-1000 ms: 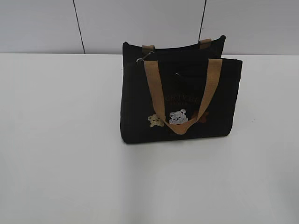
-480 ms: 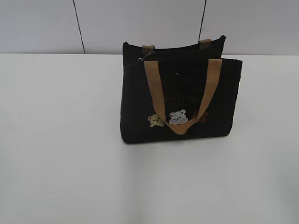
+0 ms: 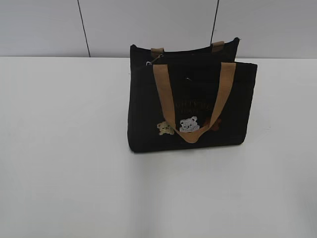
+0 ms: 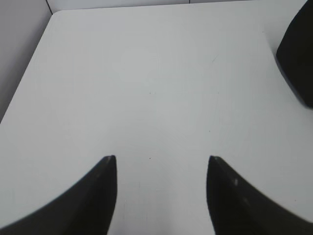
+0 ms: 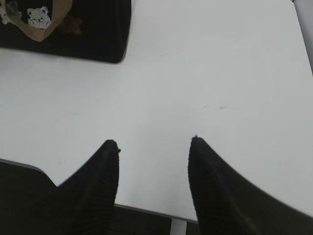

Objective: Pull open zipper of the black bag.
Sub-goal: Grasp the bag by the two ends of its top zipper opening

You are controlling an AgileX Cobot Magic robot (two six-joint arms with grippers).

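Exterior view: a white desk [image 3: 64, 163] runs back to a pale panelled wall [image 3: 148, 25], and the black bag [image 3: 190, 101] stands upright right of centre, toward the far edge. Neither arm shows in this view. At the bag's top left corner a small silvery pull tab [image 3: 148, 63] marks the left end of the zipper [image 3: 188, 58], a thin dark line along the top edge; whether it is done up cannot be made out. One tan handle [image 3: 190, 126] hangs down over the near face, looping past three small bear patches [image 3: 188, 124] and faint reddish lettering [image 3: 193, 105]; the stubs of a second tan handle [image 3: 157, 50] show at the far top edge.

Left wrist view: the left pincer [image 4: 162, 164] hangs over bare desk with its two dark fingers [image 4: 105, 191] spread apart and nothing between them. A rounded black corner of the bag juts in at the far right edge, well apart from the fingertips.

Right wrist view: the right pincer [image 5: 155, 144] sits over the desk's near edge, its ribbed dark fingers [image 5: 210, 181] likewise parted around empty space. The bag's lower right corner fills the far left of the view, three bear patches and the handle loop visible on it, well clear of the pincer. A faint mark [image 5: 215, 106] shows on the desk further right.
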